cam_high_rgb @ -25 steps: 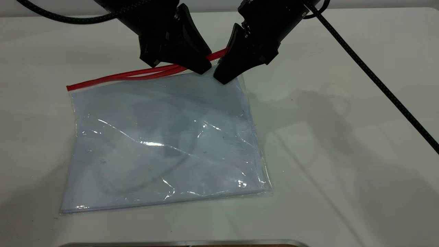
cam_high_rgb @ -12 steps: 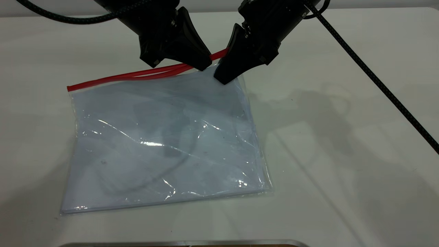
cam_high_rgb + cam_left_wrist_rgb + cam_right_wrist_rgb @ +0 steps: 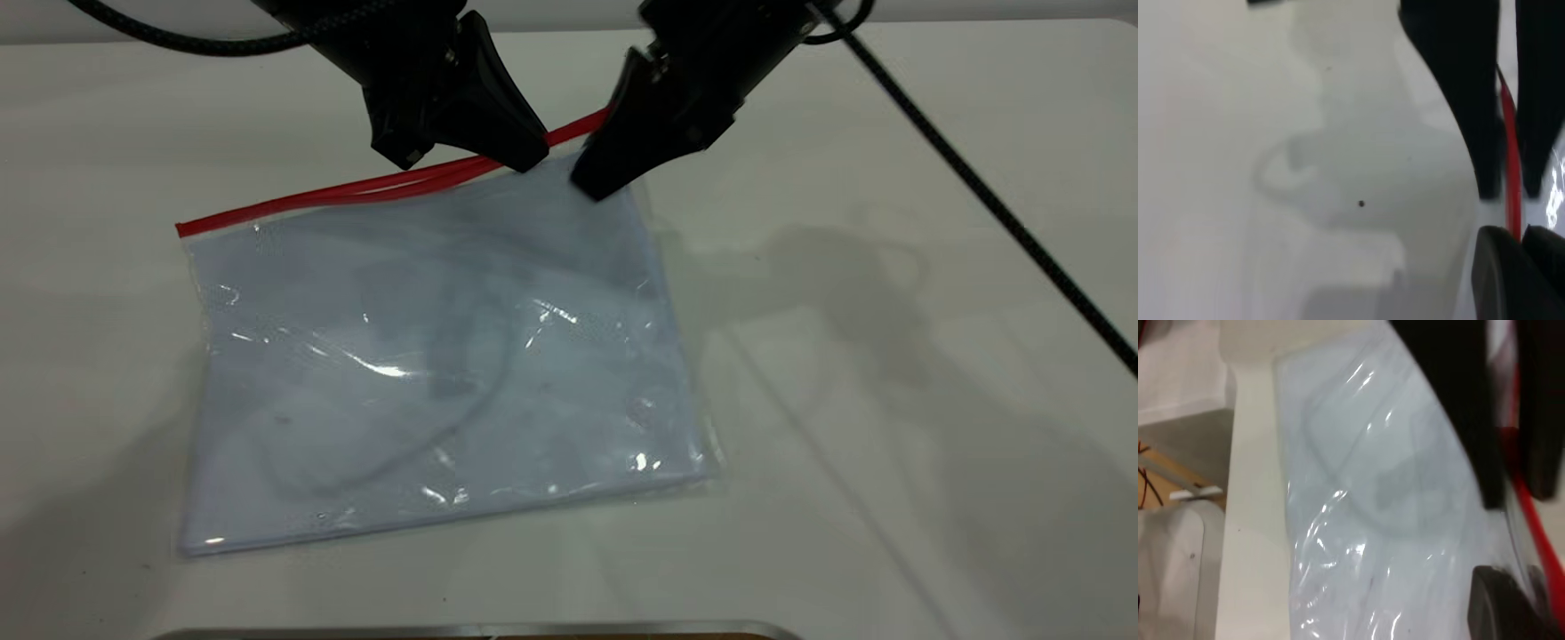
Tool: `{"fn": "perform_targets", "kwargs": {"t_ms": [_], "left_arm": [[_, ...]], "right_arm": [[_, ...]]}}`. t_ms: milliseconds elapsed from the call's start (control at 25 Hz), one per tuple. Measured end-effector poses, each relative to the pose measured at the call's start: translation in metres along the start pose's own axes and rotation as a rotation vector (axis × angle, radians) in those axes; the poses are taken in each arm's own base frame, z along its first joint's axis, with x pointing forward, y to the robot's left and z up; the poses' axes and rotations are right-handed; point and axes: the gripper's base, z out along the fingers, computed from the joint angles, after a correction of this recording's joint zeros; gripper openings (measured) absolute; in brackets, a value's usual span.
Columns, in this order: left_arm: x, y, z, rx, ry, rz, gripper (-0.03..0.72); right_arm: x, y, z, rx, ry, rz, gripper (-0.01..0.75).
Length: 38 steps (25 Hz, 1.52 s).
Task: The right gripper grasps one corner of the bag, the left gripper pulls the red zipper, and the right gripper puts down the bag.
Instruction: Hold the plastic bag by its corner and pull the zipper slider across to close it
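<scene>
A flat rectangular clear plastic bag [image 3: 436, 356], filled with white paper sheets, is being shown lying on a white table [image 3: 889, 400], with its near long edge resting on the surface and its far edge being held slightly raised. A thin bright red plastic zipper strip [image 3: 356, 188] is being seen running along that far long edge, from the far-left corner towards the two grippers.

The black wedge-jawed left gripper [image 3: 524, 158] is being positioned over the red zipper partway along the strip, close to the far-right end of the bag. In the left wrist view its two tapering jaws are being seen on either side of the red strip [image 3: 1510, 160], only narrowly parted, so the zipper is being clamped between them; the slider tab itself cannot be made out.

The matching black right gripper [image 3: 594, 185] is being held just beside the left one, at the far-right corner of the bag [image 3: 622, 178], where the red strip ends. Its jaws are being kept nearly together on the plastic corner, and in the right wrist view the red strip [image 3: 1531, 513] is being seen passing between its dark fingers, with the crinkled clear plastic [image 3: 1371, 507] spread out beyond them.

A black braided cable [image 3: 996, 209] is being seen trailing from the right arm across the table.
</scene>
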Motion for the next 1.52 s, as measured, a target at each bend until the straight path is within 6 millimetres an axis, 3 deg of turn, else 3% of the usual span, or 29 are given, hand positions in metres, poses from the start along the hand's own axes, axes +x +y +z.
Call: {"fn": "perform_targets", "kwargs": {"t_ms": [320,640,1200,1520], "left_arm": [[0.007,0.007,-0.005,-0.033,0.026,-0.027,0.065],[0.031,0.020,-0.024,-0.072,0.046,-0.119,0.065],[0.071,0.038,-0.056,-0.146,0.052,-0.287,0.065],[0.072,0.037,-0.056,-0.129,0.061,-0.283,0.089]], "right_arm": [[0.030,-0.026,-0.040,0.060,-0.054,0.124,0.034],[0.059,-0.047,-0.071,0.163,-0.074,0.256,0.034],[0.071,-0.067,-0.080,0.407,-0.030,0.423,0.034],[0.071,-0.068,-0.080,0.409,-0.033,0.438,0.075]]}}
